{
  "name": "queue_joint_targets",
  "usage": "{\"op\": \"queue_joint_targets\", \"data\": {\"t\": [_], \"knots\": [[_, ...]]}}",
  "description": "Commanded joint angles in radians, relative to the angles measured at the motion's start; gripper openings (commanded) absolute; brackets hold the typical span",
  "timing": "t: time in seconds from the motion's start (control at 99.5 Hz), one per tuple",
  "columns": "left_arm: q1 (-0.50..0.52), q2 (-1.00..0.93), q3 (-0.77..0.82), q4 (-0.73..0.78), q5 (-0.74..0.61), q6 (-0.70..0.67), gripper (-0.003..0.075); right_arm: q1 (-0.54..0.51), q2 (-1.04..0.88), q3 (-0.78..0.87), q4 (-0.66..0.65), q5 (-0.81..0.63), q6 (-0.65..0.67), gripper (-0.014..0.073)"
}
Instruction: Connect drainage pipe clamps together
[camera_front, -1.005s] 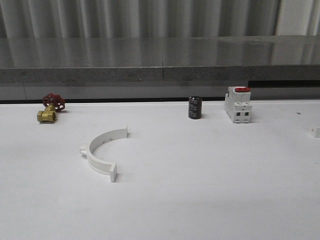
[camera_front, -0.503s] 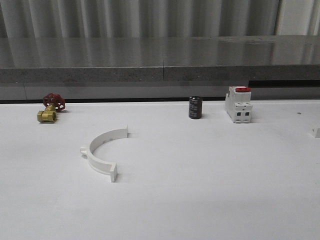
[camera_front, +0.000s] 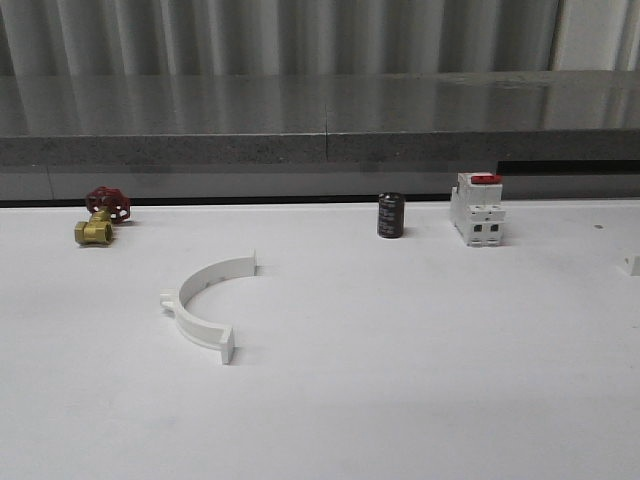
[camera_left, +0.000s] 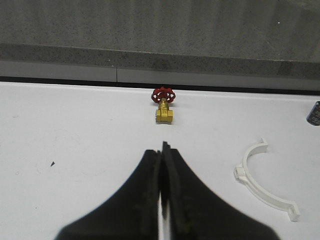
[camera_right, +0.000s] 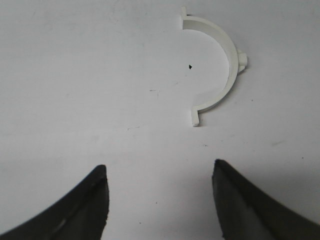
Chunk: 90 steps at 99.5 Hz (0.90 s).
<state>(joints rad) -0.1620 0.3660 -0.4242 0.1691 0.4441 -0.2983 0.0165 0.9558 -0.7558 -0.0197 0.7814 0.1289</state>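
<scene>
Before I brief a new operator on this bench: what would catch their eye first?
Probably the white half-ring clamp lying alone on the table, left of centre. Then the colour along the far edge: a brass valve with a red handwheel at left, and a black cylinder beside a white block with a red top at right. That same half-ring lies beyond the open right claw.

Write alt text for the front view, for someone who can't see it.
A white half-ring pipe clamp lies alone on a white table, its open side facing right. Along the far edge sit a brass valve with a red handwheel, a small dark cylinder, and a white block with a red top.
</scene>
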Motion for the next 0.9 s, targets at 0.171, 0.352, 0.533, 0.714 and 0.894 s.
{"op": "queue_joint_targets", "data": {"t": [0.171, 0.352, 0.533, 0.714, 0.894], "knots": [[0.003, 0.007, -0.029, 0.005, -0.083, 0.000, -0.0020, -0.015, 0.267, -0.239, 0.000, -0.021, -0.016, 0.0470], [0.003, 0.007, -0.029, 0.005, -0.083, 0.000, -0.0020, -0.110, 0.484, -0.375, 0.000, 0.007, -0.115, 0.0470], [0.003, 0.007, -0.029, 0.005, -0.083, 0.000, -0.0020, -0.206, 0.630, -0.441, 0.008, 0.002, -0.206, 0.0470], [0.003, 0.007, -0.029, 0.005, -0.083, 0.000, -0.0020, -0.271, 0.739, -0.445, 0.008, -0.050, -0.233, 0.0470], [0.003, 0.007, -0.029, 0.005, -0.083, 0.000, -0.0020, -0.289, 0.818, -0.445, 0.045, -0.106, -0.281, 0.0470]]}}
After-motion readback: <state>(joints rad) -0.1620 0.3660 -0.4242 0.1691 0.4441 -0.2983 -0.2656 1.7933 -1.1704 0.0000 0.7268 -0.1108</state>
